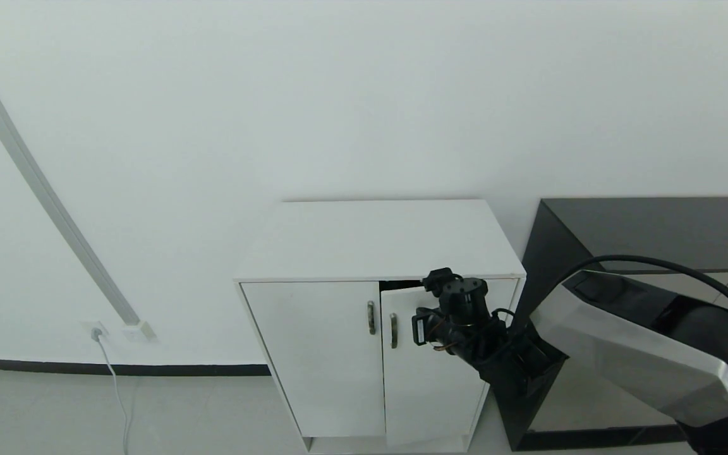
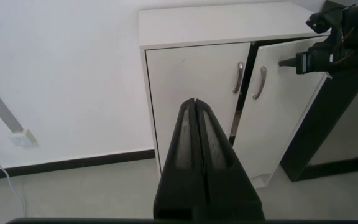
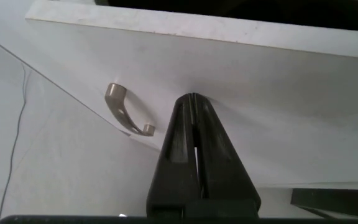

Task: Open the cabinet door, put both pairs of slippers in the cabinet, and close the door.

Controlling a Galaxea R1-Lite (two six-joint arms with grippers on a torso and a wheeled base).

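- Logged white two-door cabinet (image 1: 376, 240) standing against the wall. Found right door (image 1: 430, 392) ajar, with a dark gap along its top edge, and left door (image 1: 313, 354) flush shut.
- Found right gripper (image 3: 193, 98) with jaws pressed together on nothing, tips touching the right door's front face just beside the curved handle (image 3: 128, 115), not hooked on it.
- Found left gripper (image 2: 194, 102) held well apart from the cabinet, jaws likewise closed and empty.
- Cannot tell what lies inside; gap too dark.
- Judged step: door work, probably pushing shut rather than pulling open, given tips flat on the panel.
- Next move, if closing: push steadily into the panel until the top gap vanishes. If opening: part the jaws and catch the handle.
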